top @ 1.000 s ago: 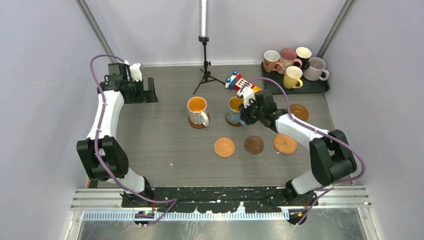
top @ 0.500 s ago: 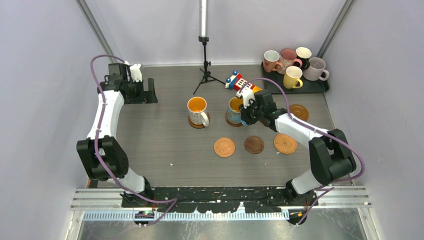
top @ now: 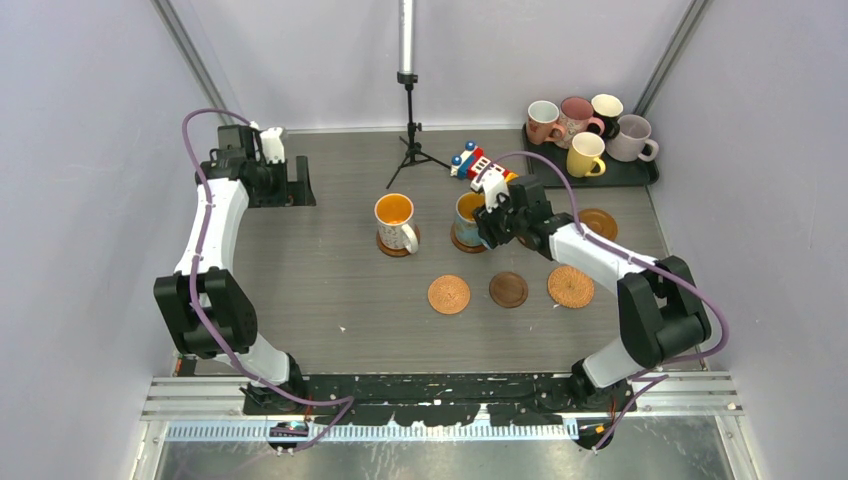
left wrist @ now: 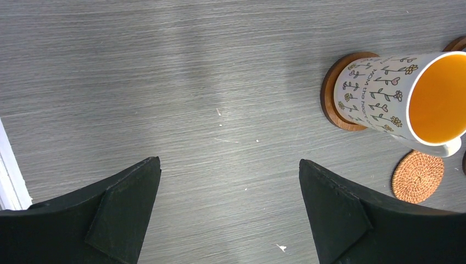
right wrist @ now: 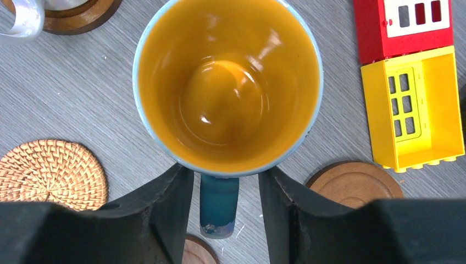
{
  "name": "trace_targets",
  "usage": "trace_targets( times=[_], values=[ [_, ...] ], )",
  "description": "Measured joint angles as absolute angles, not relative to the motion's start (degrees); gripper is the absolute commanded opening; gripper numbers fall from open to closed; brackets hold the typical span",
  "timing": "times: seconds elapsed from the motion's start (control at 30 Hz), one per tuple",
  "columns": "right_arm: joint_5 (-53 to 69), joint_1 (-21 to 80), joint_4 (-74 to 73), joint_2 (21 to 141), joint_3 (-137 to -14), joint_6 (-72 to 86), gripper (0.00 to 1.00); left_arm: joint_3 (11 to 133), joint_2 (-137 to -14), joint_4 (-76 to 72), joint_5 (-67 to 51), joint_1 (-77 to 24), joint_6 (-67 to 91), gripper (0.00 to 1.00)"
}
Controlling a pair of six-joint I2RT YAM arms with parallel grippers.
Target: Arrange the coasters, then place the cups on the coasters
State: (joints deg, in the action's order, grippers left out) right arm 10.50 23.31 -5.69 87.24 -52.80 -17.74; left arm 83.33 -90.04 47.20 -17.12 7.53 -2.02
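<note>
Right wrist view: blue ceramic mug with orange inside (right wrist: 228, 82), jaws parted

Right gripper (right wrist: 225, 175) open astride mug handle, touching neither side, presumably to leave it standing. Round brown wooden coaster (top: 462, 247) under mug shown by top external view and, in part, left wrist view. Left gripper (left wrist: 226, 162) agape, well left of mug, empty

Grey table (top: 330, 290), black tripod stand (top: 410, 140) at rear, red-yellow toy block (top: 472, 162), black tray (top: 625, 173) rear right
</note>
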Motion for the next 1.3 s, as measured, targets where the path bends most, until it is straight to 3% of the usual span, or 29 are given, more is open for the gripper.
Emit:
trace_targets(
  times=[0.47,0.73,1.07,1.3],
  values=[
    [16.36,21.08,-19.2,80.36,-58.94,-17.1,0.69,83.33,-90.04,47.48,-17.21,7.53,-2.04,1.0],
    [23.05,8.47,-24.75,79.37,-74.19,-10.39,0.7,83.33,-90.02,47.46,-17.63,7.53,-2.02,1.0],
    [24.56,-15.99,-25.78,97.6,-97.08,-7.07,0.7,83.33,-90.04,47.42,-18.06,7.53,-1.54,1.0],
    [24.43,-24.27,-30.3,113.71,-108.77,-11.33,0.7,83.33,-90.54,47.4,-18.02,7.53,-1.43,1.0]
  ],
)
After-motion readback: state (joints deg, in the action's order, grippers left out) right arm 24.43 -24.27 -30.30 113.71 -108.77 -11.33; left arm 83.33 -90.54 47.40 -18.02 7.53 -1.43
